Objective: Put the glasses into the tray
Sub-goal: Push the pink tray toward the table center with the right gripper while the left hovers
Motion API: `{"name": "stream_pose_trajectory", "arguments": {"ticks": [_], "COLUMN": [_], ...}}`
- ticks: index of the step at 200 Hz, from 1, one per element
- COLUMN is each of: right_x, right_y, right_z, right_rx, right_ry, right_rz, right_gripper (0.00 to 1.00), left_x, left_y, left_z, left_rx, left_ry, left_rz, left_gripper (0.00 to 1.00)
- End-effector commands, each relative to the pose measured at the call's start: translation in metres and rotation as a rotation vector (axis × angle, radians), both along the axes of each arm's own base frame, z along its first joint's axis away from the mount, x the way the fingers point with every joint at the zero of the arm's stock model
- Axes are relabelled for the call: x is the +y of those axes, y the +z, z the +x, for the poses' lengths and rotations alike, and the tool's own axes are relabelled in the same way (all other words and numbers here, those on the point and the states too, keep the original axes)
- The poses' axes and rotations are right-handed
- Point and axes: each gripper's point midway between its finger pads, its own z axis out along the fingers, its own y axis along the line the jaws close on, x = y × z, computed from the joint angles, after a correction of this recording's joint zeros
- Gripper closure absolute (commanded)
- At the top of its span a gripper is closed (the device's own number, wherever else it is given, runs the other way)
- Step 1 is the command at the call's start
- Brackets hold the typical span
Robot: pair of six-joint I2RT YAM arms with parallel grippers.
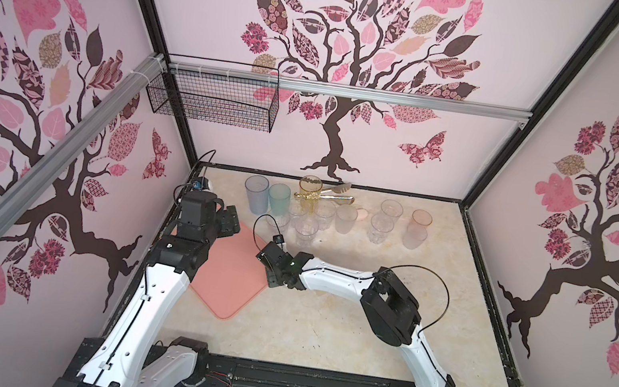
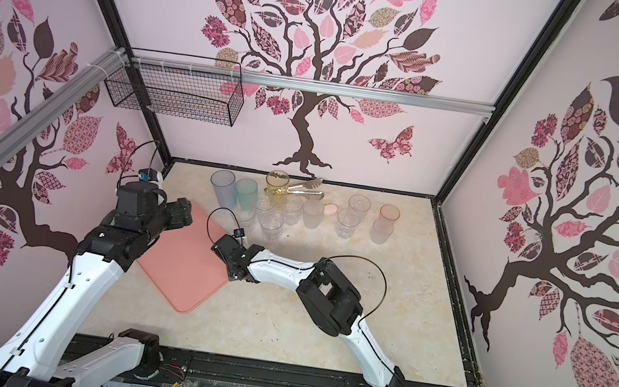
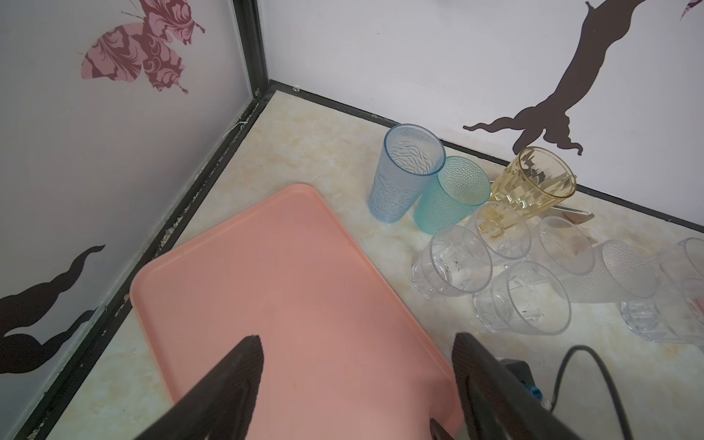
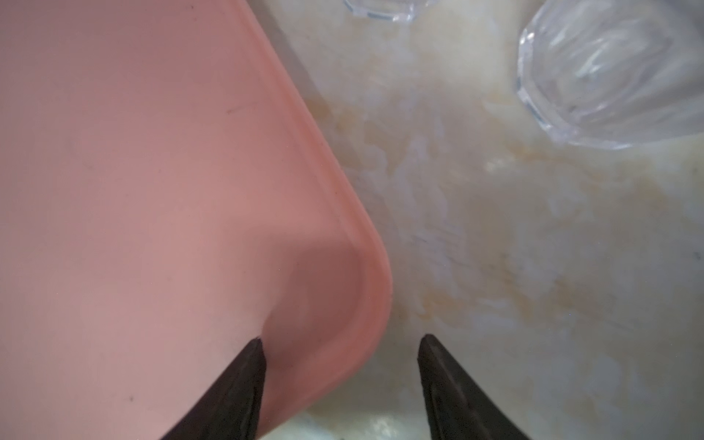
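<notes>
The glasses stand in a cluster at the back of the table: a tall blue one, a teal one, an amber one, several clear faceted ones and pale pink ones. The salmon-pink tray lies empty at the left. My left gripper hovers open above the tray's far part. My right gripper is open astride the tray's right corner rim, one finger over the tray, one over the table.
Gold-and-silver tongs lie behind the amber glass, and a small pale pink blob sits among the clear ones. A wire basket hangs on the back wall. The left wall runs close along the tray. A clear glass stands near my right gripper.
</notes>
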Motion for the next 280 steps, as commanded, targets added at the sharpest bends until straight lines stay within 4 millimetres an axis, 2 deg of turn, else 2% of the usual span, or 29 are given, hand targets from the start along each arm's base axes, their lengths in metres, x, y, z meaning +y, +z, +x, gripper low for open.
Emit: {"name": "stream_pose_trajectory", "arguments": {"ticks": [1,51,91,129,141,157,176,190,213,223,237,250,280], "right_x": [-0.032,-0.071,-0.117,-0.170,-0.180,-0.193,-0.214,-0.206,-0.173,-0.168,-0.173,-0.182,-0.178], "right_y": [0.003,0.010,0.007,0.011,0.014,0.026,0.041,0.052,0.073,0.076,0.070,0.060,0.039], "right_z": [-0.019,-0.036,-0.040,-0.031,-0.028,-0.021,-0.009,-0.014,-0.041,-0.052,-0.063,-0.071,-0.083], "right_rx": [-0.001,-0.039,-0.060,-0.054,-0.061,-0.090,-0.109,-0.087,0.048,0.114,0.189,0.225,0.295], "right_ry": [0.109,0.211,0.206,0.107,0.088,0.042,-0.090,-0.129,-0.189,-0.269,-0.387,-0.476,-0.491], "right_rz": [-0.128,-0.205,-0.352,-0.379,-0.375,-0.384,-0.377,-0.256,0.102,0.226,0.294,0.289,0.289], "right_gripper": [0.35,0.36,0.35,0.32,0.31,0.29,0.26,0.26,0.26,0.26,0.27,0.28,0.34], "left_x": [-0.001,-0.015,-0.016,-0.017,-0.021,-0.028,-0.031,-0.028,-0.014,-0.009,-0.004,-0.001,0.000], "left_y": [-0.003,-0.012,-0.022,-0.049,-0.059,-0.069,-0.079,-0.087,-0.091,-0.093,-0.095,-0.096,-0.106], "left_z": [0.000,0.003,0.001,-0.002,-0.003,-0.005,-0.008,-0.009,-0.009,-0.007,-0.002,0.003,0.008], "left_rx": [0.005,0.030,0.058,0.091,0.107,0.125,0.147,0.157,0.146,0.140,0.136,0.132,0.156], "left_ry": [-0.013,-0.065,-0.069,-0.055,-0.062,-0.082,-0.082,-0.056,0.040,0.070,0.100,0.120,0.123], "left_rz": [0.012,-0.041,-0.031,-0.068,-0.092,-0.118,-0.127,-0.131,-0.135,-0.152,-0.183,-0.194,-0.193], "left_gripper": [0.18,0.20,0.21,0.22,0.22,0.23,0.24,0.24,0.22,0.21,0.20,0.20,0.19]}}
